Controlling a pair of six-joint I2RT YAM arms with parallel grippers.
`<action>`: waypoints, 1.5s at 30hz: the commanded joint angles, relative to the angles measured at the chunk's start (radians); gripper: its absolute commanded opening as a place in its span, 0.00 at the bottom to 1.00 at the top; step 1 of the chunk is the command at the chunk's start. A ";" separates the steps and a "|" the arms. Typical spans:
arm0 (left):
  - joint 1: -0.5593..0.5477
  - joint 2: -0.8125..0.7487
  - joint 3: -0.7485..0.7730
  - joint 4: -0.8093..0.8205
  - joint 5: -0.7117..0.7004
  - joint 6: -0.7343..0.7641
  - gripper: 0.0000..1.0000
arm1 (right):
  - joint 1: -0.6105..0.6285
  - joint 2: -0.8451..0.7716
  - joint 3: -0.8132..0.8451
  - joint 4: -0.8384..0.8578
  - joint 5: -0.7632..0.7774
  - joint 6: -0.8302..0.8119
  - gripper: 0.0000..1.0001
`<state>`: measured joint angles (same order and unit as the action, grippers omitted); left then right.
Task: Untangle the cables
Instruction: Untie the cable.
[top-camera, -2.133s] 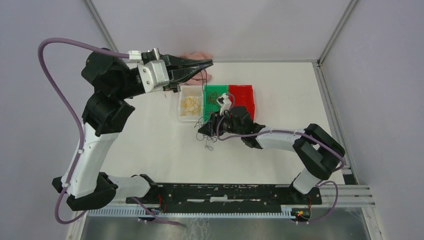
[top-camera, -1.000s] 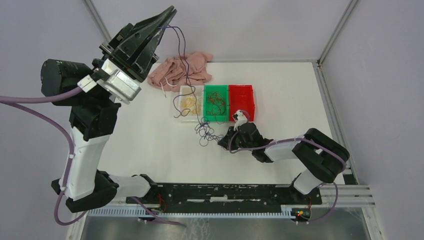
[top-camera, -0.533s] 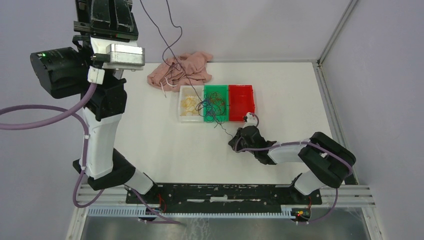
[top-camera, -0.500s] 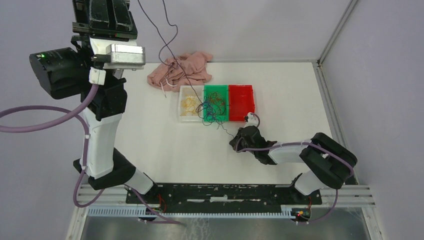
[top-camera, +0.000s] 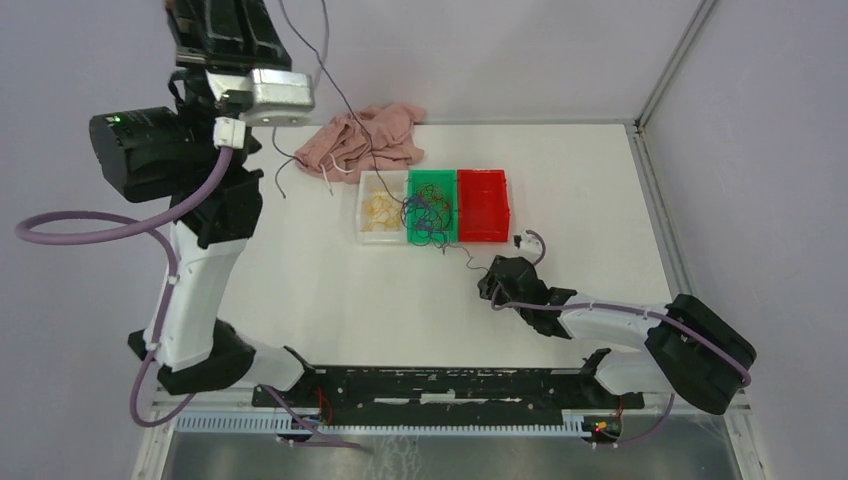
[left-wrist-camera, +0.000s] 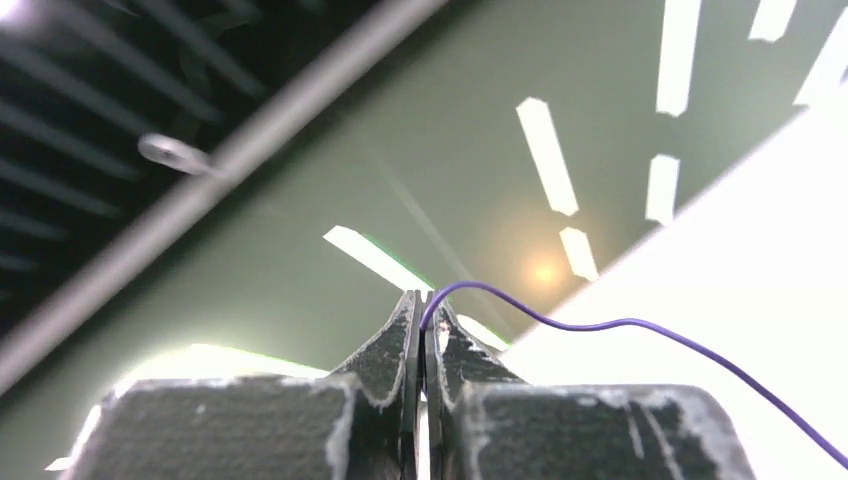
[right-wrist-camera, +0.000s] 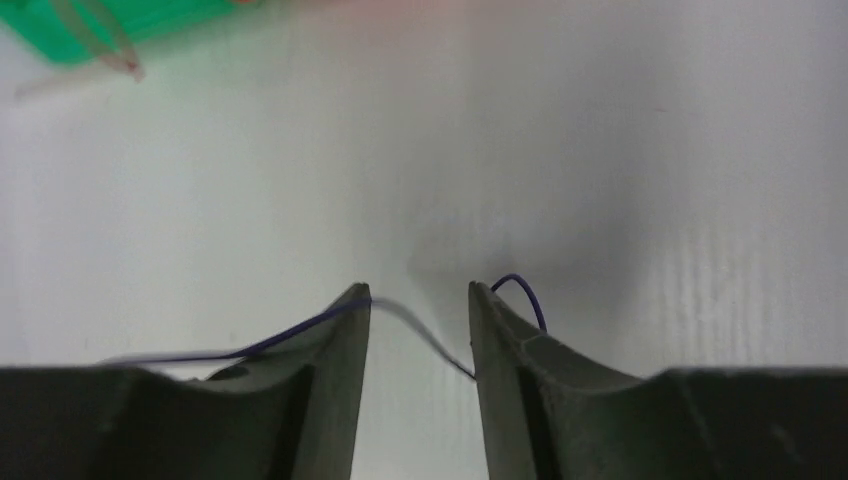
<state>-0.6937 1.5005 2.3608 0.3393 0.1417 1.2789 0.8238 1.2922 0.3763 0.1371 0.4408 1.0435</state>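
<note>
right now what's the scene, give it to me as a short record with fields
left gripper: shut on purple cable, held high above the table
right gripper: open, low over the table; a thin purple strand crosses the gap between its fingers, not pinched
tangle: multicoloured, sitting in and over the green bin
clear bin: yellow cables inside
red bin: right of the green one
pink garment: at the far edge
</note>
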 joint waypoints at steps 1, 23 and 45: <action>-0.004 -0.208 -0.345 -0.123 0.025 -0.302 0.03 | 0.000 -0.071 0.085 0.068 -0.329 -0.360 0.54; -0.004 -0.404 -0.731 -0.304 0.333 -0.547 0.03 | 0.000 -0.059 0.551 0.176 -0.769 -0.594 0.87; -0.004 -0.390 -0.643 -0.293 0.372 -0.540 0.03 | 0.000 0.403 0.602 0.562 -0.859 -0.325 0.30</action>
<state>-0.6945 1.1076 1.6604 0.0090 0.4911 0.7620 0.8227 1.6470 1.0328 0.5400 -0.4187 0.6369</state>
